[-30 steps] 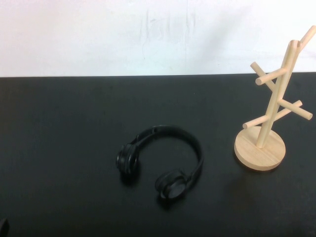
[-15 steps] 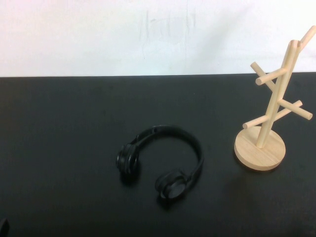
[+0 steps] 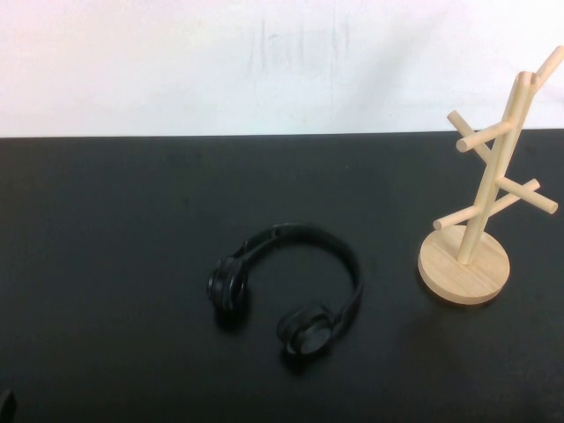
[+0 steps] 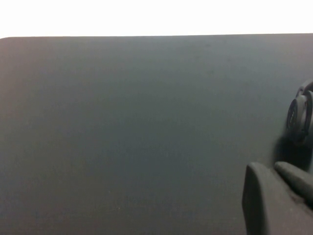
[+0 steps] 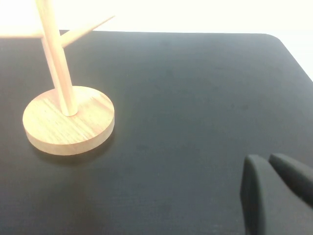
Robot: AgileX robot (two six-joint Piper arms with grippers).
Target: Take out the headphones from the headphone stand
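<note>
The black headphones (image 3: 286, 291) lie flat on the black table, off the stand and to its left. The light wooden headphone stand (image 3: 480, 207) stands upright at the right with bare pegs. My left gripper (image 4: 271, 166) is shut and empty, low over the table near the front left; one ear cup (image 4: 299, 117) shows just beyond it. A dark bit of the left arm (image 3: 4, 405) shows at the front left corner. My right gripper (image 5: 266, 159) is shut and empty, near the front right, with the stand's round base (image 5: 68, 122) some way off.
The black table (image 3: 106, 229) reaches back to a white wall (image 3: 220, 62). Its far right corner (image 5: 274, 39) shows in the right wrist view. Bare tabletop lies left of the headphones and between them and the stand.
</note>
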